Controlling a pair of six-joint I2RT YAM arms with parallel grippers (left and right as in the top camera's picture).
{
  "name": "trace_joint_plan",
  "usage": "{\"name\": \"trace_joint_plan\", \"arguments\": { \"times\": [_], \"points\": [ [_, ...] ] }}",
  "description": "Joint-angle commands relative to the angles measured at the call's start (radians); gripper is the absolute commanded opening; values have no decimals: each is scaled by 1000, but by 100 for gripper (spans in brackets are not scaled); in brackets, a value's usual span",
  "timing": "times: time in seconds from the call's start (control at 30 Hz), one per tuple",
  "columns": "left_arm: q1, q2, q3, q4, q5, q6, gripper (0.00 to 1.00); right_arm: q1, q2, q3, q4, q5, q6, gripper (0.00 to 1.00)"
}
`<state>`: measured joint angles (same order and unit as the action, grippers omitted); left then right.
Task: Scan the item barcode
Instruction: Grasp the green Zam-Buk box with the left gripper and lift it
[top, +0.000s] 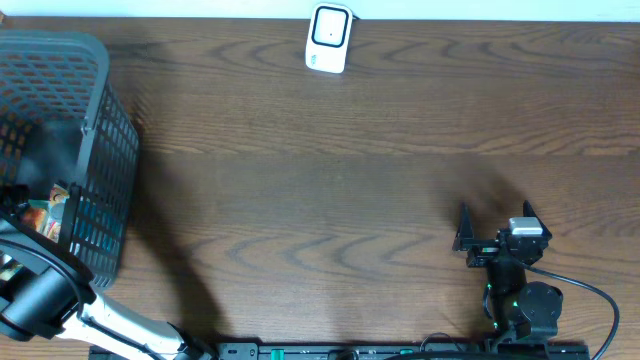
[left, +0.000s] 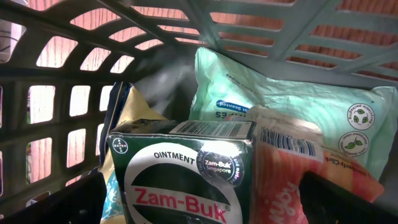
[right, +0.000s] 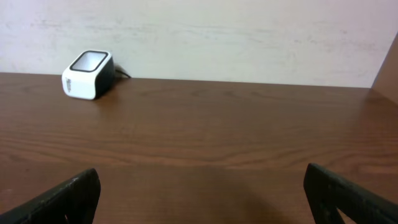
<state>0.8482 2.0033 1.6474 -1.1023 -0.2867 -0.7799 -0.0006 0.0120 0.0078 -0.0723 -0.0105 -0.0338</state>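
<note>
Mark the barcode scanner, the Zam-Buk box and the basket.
barcode scanner (top: 329, 38), overhead view, middle of its white top face.
Zam-Buk box (left: 180, 180), left wrist view, green front face.
basket (top: 108, 170), overhead view, its right side wall.

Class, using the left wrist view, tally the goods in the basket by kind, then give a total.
Boxes: 1, Zam-Buk ointment box
Soft packets: 3, green wipes pack, pink packet, yellowish packet
Total: 4 in view
</note>
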Motion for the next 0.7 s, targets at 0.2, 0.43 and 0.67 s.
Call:
{"name": "trace_joint_plan", "arguments": {
  "times": [0.2,0.43,0.67],
  "points": [
    [13,18,-87,58,50,27,98,10,-6,-2,-3,0,-5,99],
    [13,9,-100,80,50,110,89,10,-6,-2,-3,0,-5,99],
    [13,-60,-89,80,51,117,66,10,-6,-2,-3,0,-5,99]
  ]
}}
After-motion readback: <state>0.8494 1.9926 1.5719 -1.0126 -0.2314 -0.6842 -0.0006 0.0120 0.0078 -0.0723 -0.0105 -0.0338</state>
